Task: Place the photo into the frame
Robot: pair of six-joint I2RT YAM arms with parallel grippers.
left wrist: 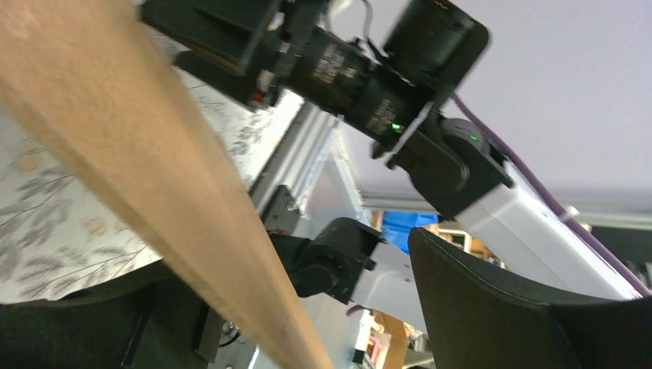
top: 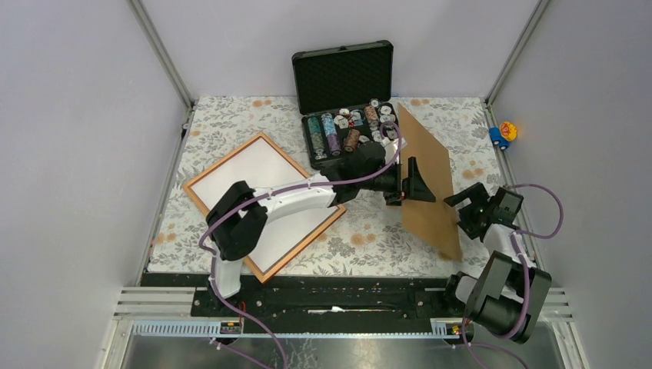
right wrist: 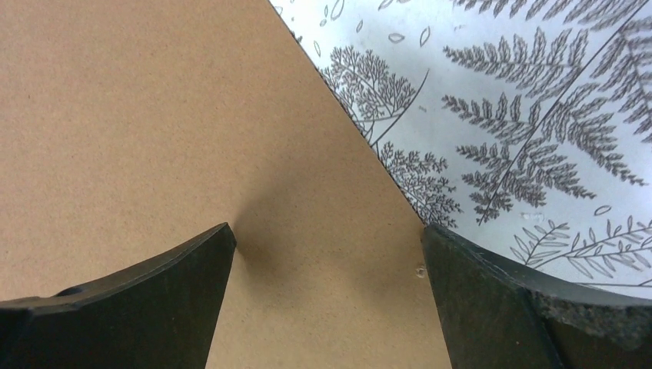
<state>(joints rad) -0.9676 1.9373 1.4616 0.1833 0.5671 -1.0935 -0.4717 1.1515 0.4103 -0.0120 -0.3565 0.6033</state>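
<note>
The orange-brown frame lies flat on the left of the table. A white sheet fills it, plain like the photo's back; no sunset print shows. The brown backing board stands tilted at centre right. My left gripper is open at the board's left edge. In the left wrist view the board runs past one finger with a wide gap. My right gripper is open at the board's lower right. In the right wrist view it spreads over the board's edge.
An open black case of chips stands at the back centre, just left of the board's far end. A floral cloth covers the table. A small blue and yellow toy sits beyond the right post. Grey walls enclose the sides.
</note>
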